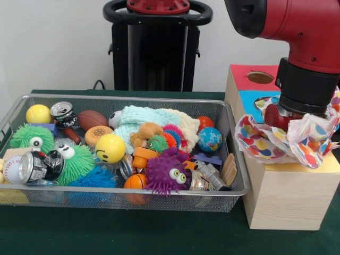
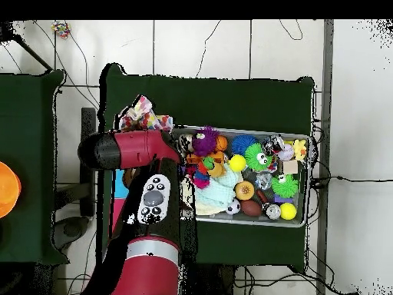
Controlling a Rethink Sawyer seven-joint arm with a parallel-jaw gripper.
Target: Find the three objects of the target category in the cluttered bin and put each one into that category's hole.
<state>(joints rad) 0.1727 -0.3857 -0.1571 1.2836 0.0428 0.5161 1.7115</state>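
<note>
- A crumpled cloth (image 1: 297, 139) with coloured dots on white hangs bunched around the end of the red arm (image 1: 305, 48), over the top of the wooden box (image 1: 287, 199); in the overhead view the same cloth (image 2: 143, 117) pokes out beyond the arm's end.
- The gripper (image 1: 284, 118) is buried in the cloth folds, so I cannot tell whether it is open or closed; only a rounded red part shows there.
- The box top has coloured panels: a red one with an oval hole (image 1: 260, 77), a blue one just beside the cloth, and a yellow one under it.
- The wire bin (image 1: 159, 199) stands just beside the box on the green table cover (image 1: 106, 234), and it is packed full.
- In the bin: a purple spiky ball with eyes (image 1: 166, 174), a yellow smiley ball (image 1: 110, 147), a green fuzzy toy with eyes (image 1: 74, 162), a crushed can (image 1: 40, 166), a small globe ball (image 1: 210, 139), a toy football (image 1: 92, 118) and a pale knitted cloth (image 1: 149, 119).
</note>
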